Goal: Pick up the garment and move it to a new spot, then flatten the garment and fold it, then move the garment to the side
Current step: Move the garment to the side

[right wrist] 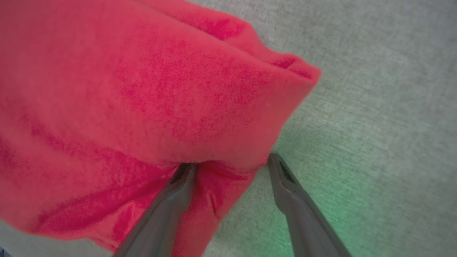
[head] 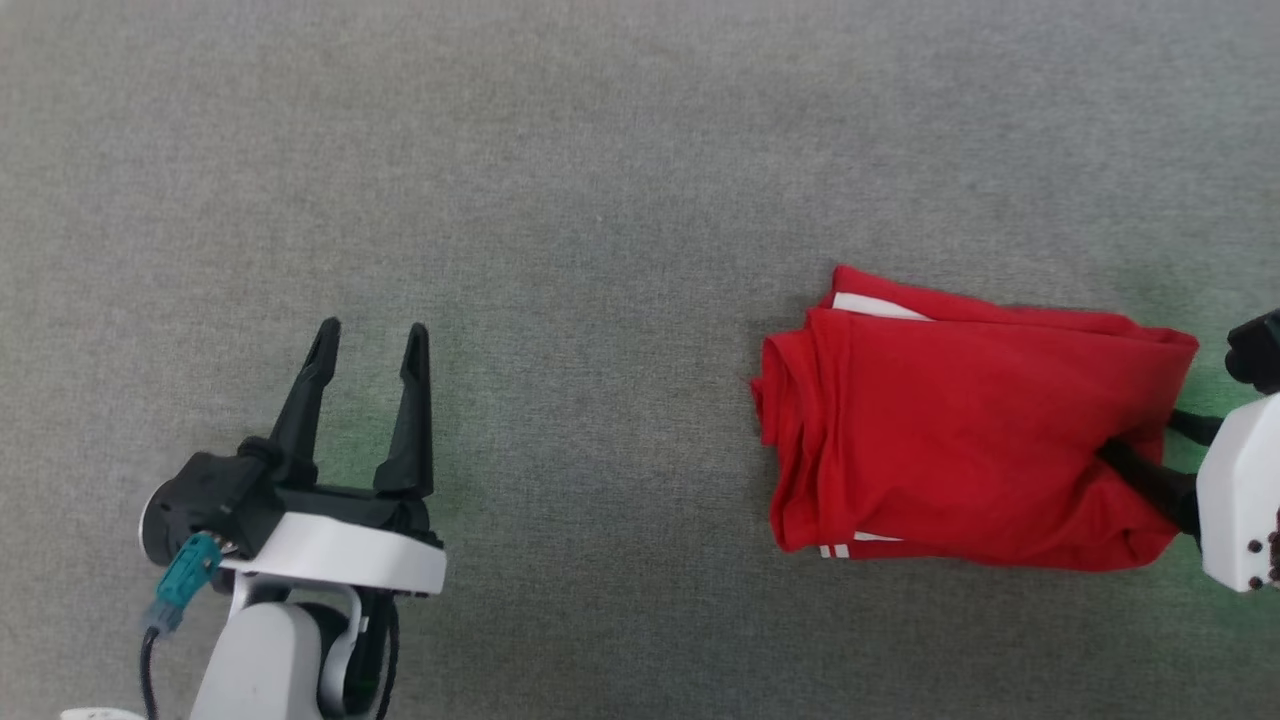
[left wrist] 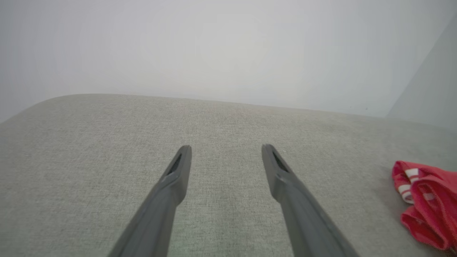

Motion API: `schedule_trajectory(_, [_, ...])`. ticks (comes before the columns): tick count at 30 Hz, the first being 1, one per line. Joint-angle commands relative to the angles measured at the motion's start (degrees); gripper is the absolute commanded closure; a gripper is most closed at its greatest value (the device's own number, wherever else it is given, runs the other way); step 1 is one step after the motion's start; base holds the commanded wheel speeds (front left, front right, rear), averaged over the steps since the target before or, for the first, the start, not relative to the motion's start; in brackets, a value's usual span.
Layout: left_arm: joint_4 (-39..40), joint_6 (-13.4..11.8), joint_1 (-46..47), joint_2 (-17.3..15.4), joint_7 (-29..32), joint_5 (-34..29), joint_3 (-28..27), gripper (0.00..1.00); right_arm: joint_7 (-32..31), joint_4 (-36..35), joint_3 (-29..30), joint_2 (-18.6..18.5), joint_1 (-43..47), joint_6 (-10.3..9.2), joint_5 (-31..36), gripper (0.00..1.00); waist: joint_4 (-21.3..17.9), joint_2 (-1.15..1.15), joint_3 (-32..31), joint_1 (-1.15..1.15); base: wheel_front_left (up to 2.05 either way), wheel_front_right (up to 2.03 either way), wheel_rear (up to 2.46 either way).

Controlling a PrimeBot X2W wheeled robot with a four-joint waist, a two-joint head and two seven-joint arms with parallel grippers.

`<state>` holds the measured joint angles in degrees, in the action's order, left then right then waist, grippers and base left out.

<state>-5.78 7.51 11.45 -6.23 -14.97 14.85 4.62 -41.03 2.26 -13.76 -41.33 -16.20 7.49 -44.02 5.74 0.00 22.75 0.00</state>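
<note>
Both spread wide, empty: left gripper point(head: 373, 335) hovers aside, right gripper point(right wrist: 230, 160) straddles the garment point(head: 960, 440) edge.

Red cloth garment point(head: 950, 440): soft matt knit, slightly fuzzy close up, creased at the folds; its white stripe bands are equally matt. Grey woven-cloth worktop point(head: 600, 200): matt, fine rough weave. Left end effector point(head: 372, 335) and right end effector point(right wrist: 230, 162): long dark fingers, smooth, matt, plastic-looking. White wrist shell point(head: 340, 550): smooth, faintly glossy hard plastic. Teal plug point(head: 185, 570): plastic.
</note>
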Motion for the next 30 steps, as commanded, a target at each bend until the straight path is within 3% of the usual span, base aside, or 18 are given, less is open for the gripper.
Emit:
schedule_trajectory(1, [-0.1,-0.1,0.7,-0.1,-0.3,0.6,0.2,0.0,-0.7,1.3,-1.5,1.5,0.4,0.0,-0.3,0.0,0.7,0.0,0.9,0.0,0.0,0.0,0.0])
schedule_trajectory(2, [-0.2,-0.1,1.2,0.0,-0.3,0.7,0.5,0.0,-0.7,1.6,-1.8,1.7,0.3,0.0,-0.2,0.0,0.9,0.0,1.2,0.0,0.0,0.0,0.0])
schedule_trajectory(3, [-0.3,-0.1,1.5,0.0,-0.3,0.7,0.6,0.0,-0.4,1.9,-1.9,2.0,0.1,-0.01,0.1,0.25,1.0,0.0,1.5,0.0,0.0,0.0,0.0])
schedule_trajectory(5, [-0.5,-0.1,1.9,0.0,-0.3,1.0,0.7,0.0,-0.2,2.3,-2.3,2.5,0.2,-0.01,0.1,1.0,1.1,0.0,1.9,0.0,0.0,0.0,0.0])
schedule_trajectory(11, [-1.0,-0.1,2.4,-0.6,-0.3,1.0,0.1,0.0,3.2,2.5,0.7,3.1,0.6,-0.16,-0.4,1.0,-0.4,0.0,2.0,0.0,0.0,0.0,0.0])
schedule_trajectory(18, [-0.1,-0.1,2.8,-2.6,-0.3,0.1,0.4,0.0,9.6,0.8,9.3,3.0,1.1,-0.12,-0.2,1.0,-5.8,0.0,2.1,0.0,0.0,0.0,0.0])
schedule_trajectory(24, [1.4,-0.1,6.1,-5.1,-0.3,-0.8,3.2,0.0,13.3,1.2,17.5,0.6,2.8,-0.03,1.1,1.0,-10.9,0.0,5.3,0.0,0.0,0.0,0.0])
schedule_trajectory(30, [2.1,-0.1,12.9,-8.1,-0.3,-1.0,7.1,0.0,17.7,6.5,22.6,-2.3,0.3,-0.01,2.7,1.0,-13.5,0.0,10.7,0.0,0.0,0.0,0.0])
